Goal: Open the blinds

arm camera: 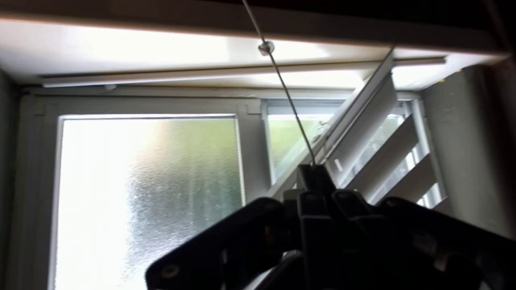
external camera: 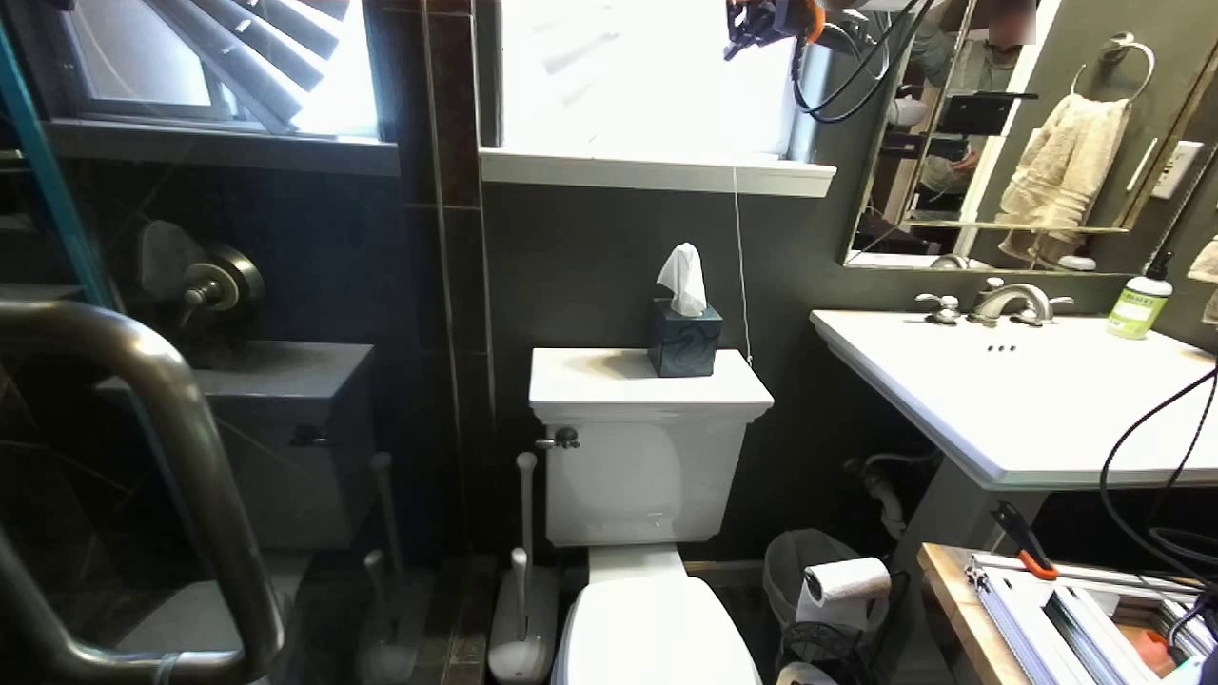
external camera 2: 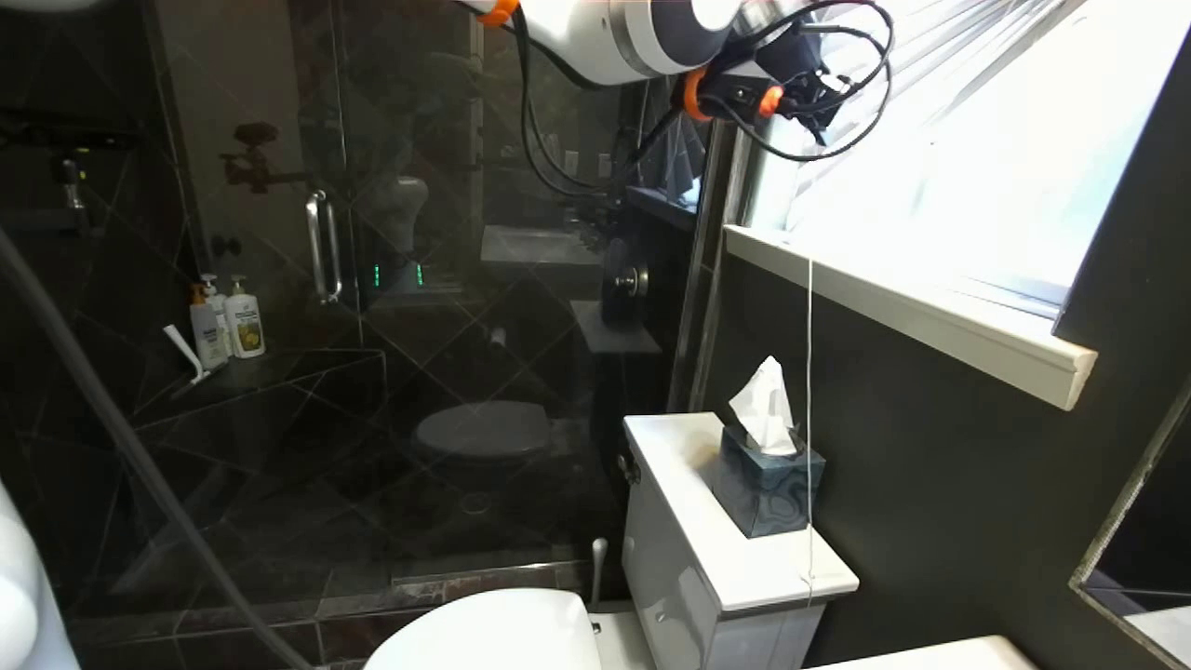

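Observation:
The blinds hang in the window with slats slanting in the wrist view (arm camera: 387, 159), which seems upside down. Slats also show at the window's upper left in an exterior view (external camera 2: 940, 70), partly washed out by glare. A thin pull cord (arm camera: 284, 84) with a small clear bead (arm camera: 266, 48) runs into my gripper's fingertips (arm camera: 316, 169). My gripper is shut on this cord. In both exterior views the gripper (external camera: 747, 33) (external camera 2: 819, 116) is high in front of the window. The cord (external camera: 741, 257) (external camera 2: 809, 326) hangs below the sill towards the toilet tank.
The window sill (external camera: 657, 174) (external camera 2: 912, 316) juts out below the gripper. A tissue box (external camera: 685, 338) (external camera 2: 765, 493) stands on the toilet tank (external camera: 590, 381). A mirror (external camera: 1028, 228) and sink (external camera: 1028, 390) are beside the window. Glass shower panels stand opposite. Loose cables hang from the arm.

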`<state>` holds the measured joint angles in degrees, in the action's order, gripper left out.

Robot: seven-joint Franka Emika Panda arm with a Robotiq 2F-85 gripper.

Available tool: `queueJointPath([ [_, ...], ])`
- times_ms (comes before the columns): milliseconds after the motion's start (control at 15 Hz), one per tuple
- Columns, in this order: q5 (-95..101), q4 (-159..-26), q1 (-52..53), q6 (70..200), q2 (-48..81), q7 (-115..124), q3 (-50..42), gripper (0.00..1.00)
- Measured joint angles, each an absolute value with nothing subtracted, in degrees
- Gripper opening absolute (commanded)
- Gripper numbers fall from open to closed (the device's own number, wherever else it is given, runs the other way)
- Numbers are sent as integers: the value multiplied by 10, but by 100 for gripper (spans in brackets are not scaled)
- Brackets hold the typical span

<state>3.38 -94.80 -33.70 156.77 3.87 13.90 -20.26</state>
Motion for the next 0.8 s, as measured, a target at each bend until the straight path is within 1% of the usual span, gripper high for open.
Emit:
queueJointPath([
  [400, 10, -1000, -270, 1489, -27, 81, -201, 0],
  [800, -158, -1048, -213, 1488, -74, -28, -204, 1],
])
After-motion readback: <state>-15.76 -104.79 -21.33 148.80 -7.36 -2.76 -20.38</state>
